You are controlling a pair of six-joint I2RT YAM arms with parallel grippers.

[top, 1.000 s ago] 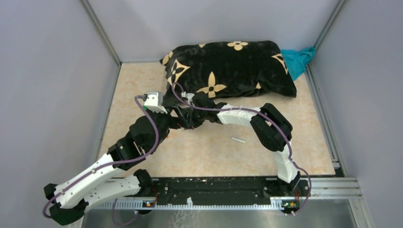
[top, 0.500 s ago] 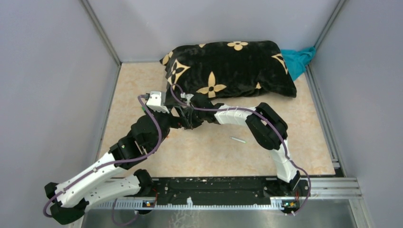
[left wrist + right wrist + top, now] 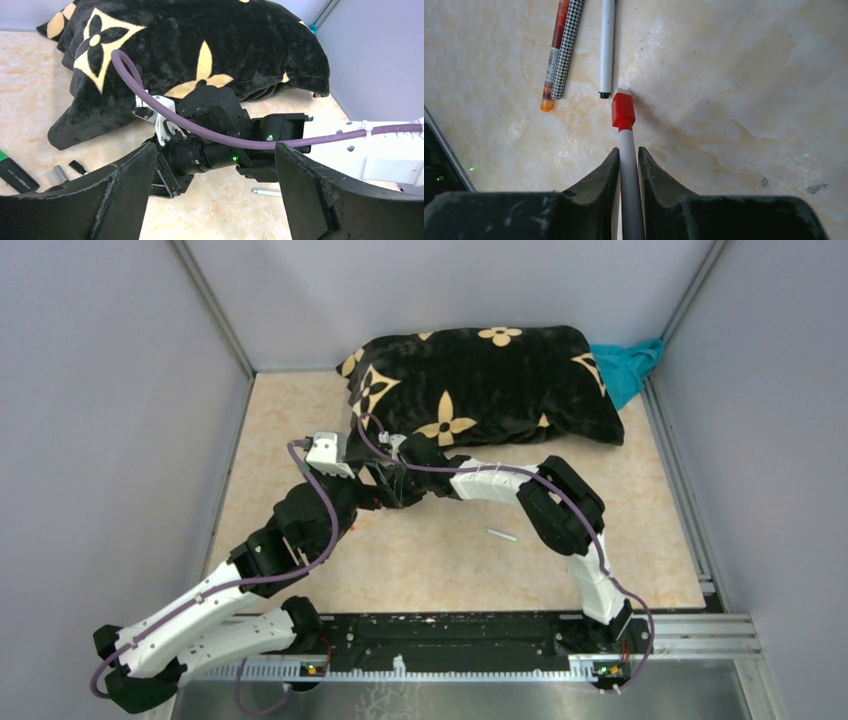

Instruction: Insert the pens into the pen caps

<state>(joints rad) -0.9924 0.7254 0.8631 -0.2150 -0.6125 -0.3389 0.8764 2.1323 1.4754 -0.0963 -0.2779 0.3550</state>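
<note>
Red on grey-white: the red cap (image 3: pixel 623 111) is seen seated over the tip of the grey-white pen (image 3: pixel 625 137). The pen is grasped low on its barrel by the right gripper (image 3: pixel 628 152), whose fingers (image 3: pixel 601 175) are pressed close on either side. The pen is pointed toward 12 o'clock in the right wrist view. Its capped end is held at or just above the marbled beige worktop (image 3: pixel 749 100); contact cannot be confirmed.

The step in hand is judged to be the seating of this cap, which appears complete or nearly so. A clean release is called for next, so that the pen is laid down without being dragged. A further cap and an uncapped pen must then be fetched.

Just beyond the red cap, toward 11 o'clock, a white pen (image 3: pixel 607 45) is shown with its dark tip bare. Beside it lie a houndstooth pen (image 3: pixel 569 45) and an orange pen (image 3: pixel 555 50), side by side.

The left gripper (image 3: pixel 215 150) is held released, spread wide and grasping nothing. At 9 o'clock in its view a small black cap (image 3: pixel 77 167) and a green-ended marker (image 3: pixel 12 172) are seen. A loose pen (image 3: pixel 501 534) lies apart from these, near the right arm. Farthest off, a black flower-patterned pillow (image 3: pixel 480 380) rests at 12 o'clock.
</note>
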